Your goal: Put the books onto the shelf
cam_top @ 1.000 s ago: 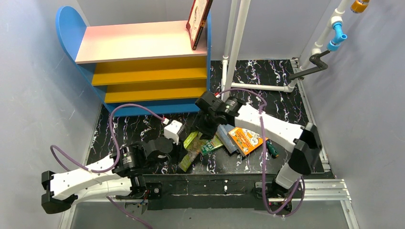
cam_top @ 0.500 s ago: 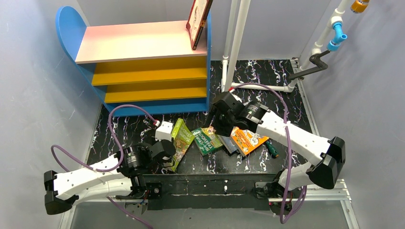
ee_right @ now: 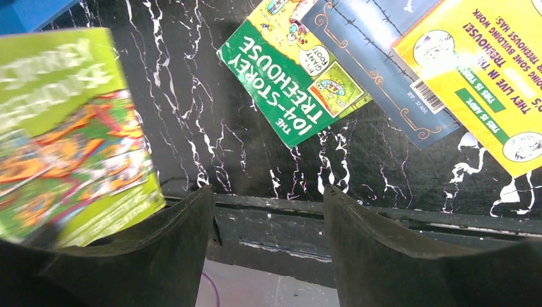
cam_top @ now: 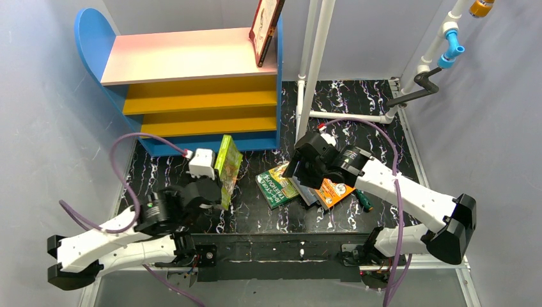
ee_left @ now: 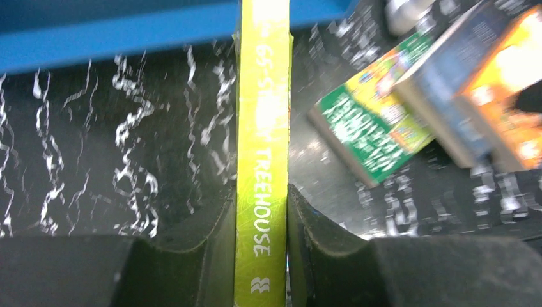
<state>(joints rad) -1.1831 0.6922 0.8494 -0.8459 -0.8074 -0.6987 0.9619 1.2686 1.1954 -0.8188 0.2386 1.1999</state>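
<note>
Since the earlier frame the left fingers [cam_top: 218, 192] have lifted the lime-green book [cam_top: 227, 167] off the table [cam_top: 166, 169] and carried it toward the shelf [cam_top: 192, 57], and the right arm has drawn back.

From above, that book stands on edge just before the shelf's blue base. A red-bordered book [cam_top: 265, 29] leans at the right end of the pink top board. The green book [cam_top: 276, 185], dark blue book [cam_top: 308, 194] and orange book [cam_top: 332, 190] lie overlapping below the right fingers [cam_top: 297, 167].

In the left wrist view, both pads press the lime-green spine [ee_left: 262, 128], which reads "TREEHOUSE".

In the right wrist view, the fingers stand wide apart, holding nothing, above the table's near edge.
</note>
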